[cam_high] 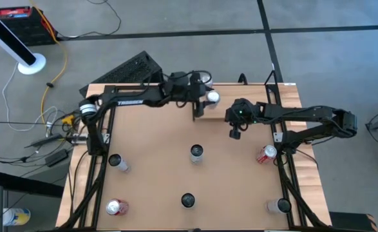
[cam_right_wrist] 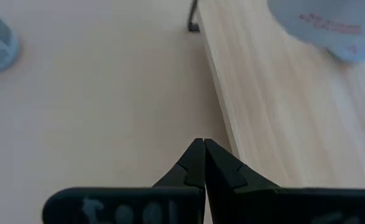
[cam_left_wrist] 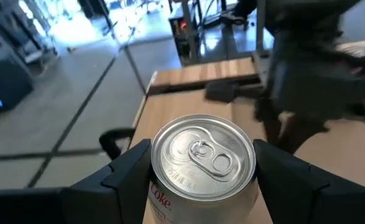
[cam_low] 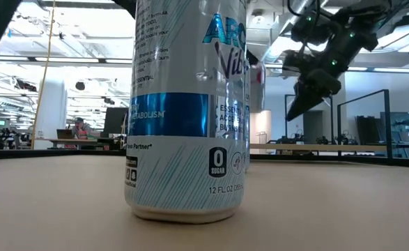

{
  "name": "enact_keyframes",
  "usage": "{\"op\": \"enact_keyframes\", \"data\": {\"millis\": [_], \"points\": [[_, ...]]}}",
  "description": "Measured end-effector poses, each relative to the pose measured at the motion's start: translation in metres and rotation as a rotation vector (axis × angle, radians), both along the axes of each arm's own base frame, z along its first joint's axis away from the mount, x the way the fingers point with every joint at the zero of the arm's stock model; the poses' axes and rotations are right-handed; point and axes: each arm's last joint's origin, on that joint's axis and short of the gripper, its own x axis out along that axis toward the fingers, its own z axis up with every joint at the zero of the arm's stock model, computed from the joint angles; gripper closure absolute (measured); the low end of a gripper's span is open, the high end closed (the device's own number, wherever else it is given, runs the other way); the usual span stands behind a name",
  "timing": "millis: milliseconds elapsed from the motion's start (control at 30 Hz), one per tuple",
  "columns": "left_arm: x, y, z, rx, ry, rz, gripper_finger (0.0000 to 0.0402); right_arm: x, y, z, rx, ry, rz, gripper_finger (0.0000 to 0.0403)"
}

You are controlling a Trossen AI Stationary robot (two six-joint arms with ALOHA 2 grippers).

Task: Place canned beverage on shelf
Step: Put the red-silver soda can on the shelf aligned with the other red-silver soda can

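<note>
My left gripper (cam_high: pixel 205 98) is at the table's far middle, shut on a silver can (cam_left_wrist: pixel 204 158) with red lettering, held over the shelf. The shelf (cam_high: pixel 216 115) is a light-wood plank; it also shows in the right wrist view (cam_right_wrist: pixel 281 106) with the can (cam_right_wrist: pixel 322 25) above it. My right gripper (cam_high: pixel 235 133) is shut and empty. It points down just off the shelf's edge on the near right, and it also shows in the low view (cam_low: pixel 307 94). My left gripper pinches the can's upper side wall (cam_left_wrist: pixel 160 193) between its two fingers (cam_left_wrist: pixel 129 168), one on each side just under the top rim. The fingers come about level from the table's left. The can stands upright; I cannot tell whether its base touches the shelf.
Several other cans stand or lie on the tabletop: a tall one at the middle (cam_high: pixel 197 153), a dark one near the front (cam_high: pixel 187 201), red ones at the near left (cam_high: pixel 116 207) and at the right (cam_high: pixel 266 153). A white and blue can (cam_low: pixel 187 104) fills the low view.
</note>
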Motion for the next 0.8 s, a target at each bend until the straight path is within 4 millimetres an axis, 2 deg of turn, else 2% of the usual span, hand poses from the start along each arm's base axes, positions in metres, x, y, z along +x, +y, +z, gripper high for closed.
{"op": "enact_keyframes", "data": {"millis": [167, 267, 467, 667, 800], "points": [[0.002, 0.022, -0.024, -0.106, 0.043, 0.013, 0.0174, -0.006, -0.005, -0.015, -0.006, -0.018, -0.029, 0.0378], [0.0, 0.026, -0.026, -0.132, 0.051, 0.021, 0.0174, -0.009, -0.006, -0.023, -0.007, -0.022, -0.039, 0.0378], [-0.002, 0.026, -0.028, -0.165, 0.079, 0.029, 0.0172, -0.01, -0.006, -0.026, -0.015, -0.045, -0.041, 0.0378], [-0.001, 0.026, -0.032, -0.181, 0.099, 0.038, 0.0111, -0.01, -0.007, -0.026, -0.01, -0.052, -0.046, 0.0378], [-0.001, 0.026, -0.033, -0.186, 0.099, 0.04, 0.0101, -0.01, -0.006, -0.026, 0.0, -0.058, -0.057, 0.0378]]}}
